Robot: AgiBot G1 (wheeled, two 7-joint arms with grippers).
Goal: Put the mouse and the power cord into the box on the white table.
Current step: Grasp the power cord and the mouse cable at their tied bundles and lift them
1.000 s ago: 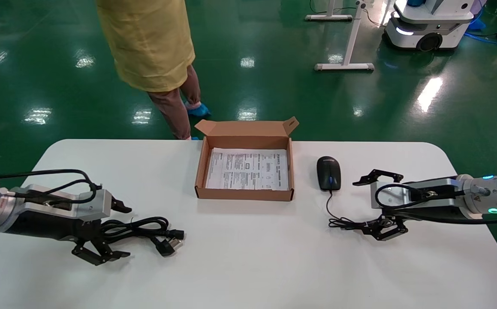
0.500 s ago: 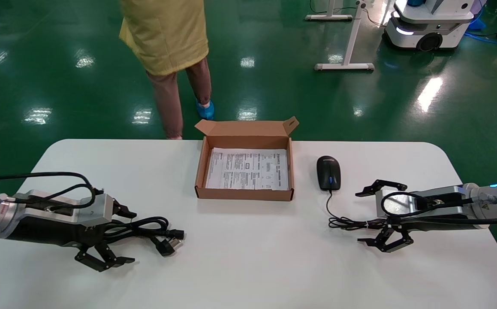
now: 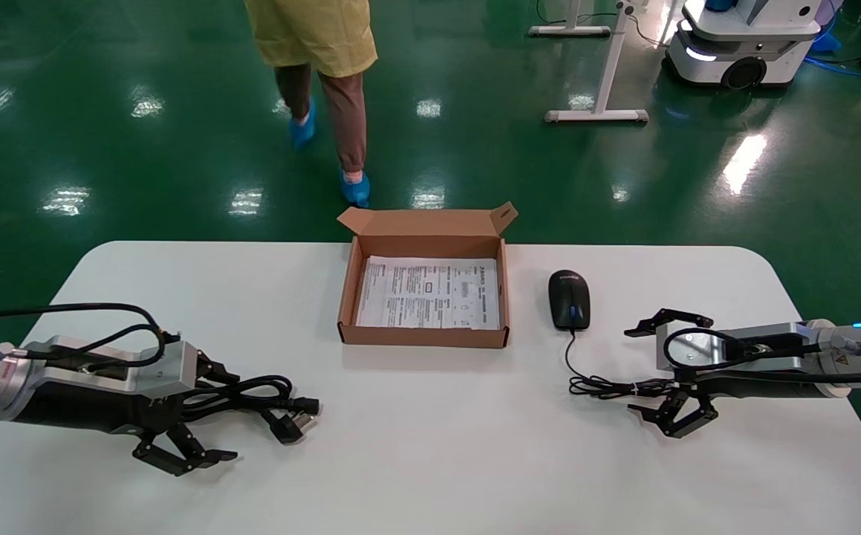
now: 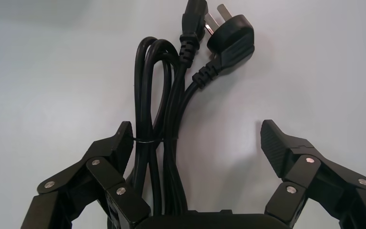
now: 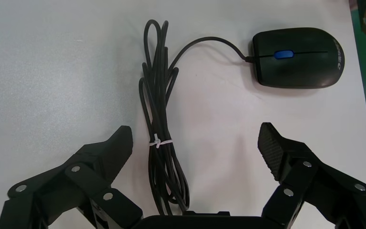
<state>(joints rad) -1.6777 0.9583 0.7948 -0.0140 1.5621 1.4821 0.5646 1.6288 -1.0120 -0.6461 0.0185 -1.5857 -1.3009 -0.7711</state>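
Two bundled cables lie on the white table (image 3: 430, 461), one before each arm, and neither is in the box (image 3: 424, 340) yet; the box sits open at the far middle of the table, holding only its printed sheet (image 3: 429, 293).

The left gripper (image 3: 207, 412) lies low over the near-left part of the table with its jaws spread wide and holding nothing. The power cord (image 4: 164, 119) runs between them, one jaw touching or just beside the bundle at its thin tie, the other well apart. This cord looks thick, rubbery and fairly stiff, so its loops should keep their shape when lifted. The plug (image 4: 231, 40) is chunky and will likely hang as the heavy end. The tied middle of the bundle seems the best place to close on: all strands are gathered there, and the rubber should not slip much.

The right gripper (image 3: 671, 375) is on the near-right side, jaws likewise released and empty, straddling the mouse's thin wire (image 5: 162, 143) near its white tie. The mouse (image 5: 298, 57) itself rests just right of the box, beyond the jaws. That wire looks light and limp; taken at the tie, the strands may stay together, but the mouse would probably dangle and swing on its lead. Its smooth, rounded shell looks slippery, so a hold across its sides would need care.
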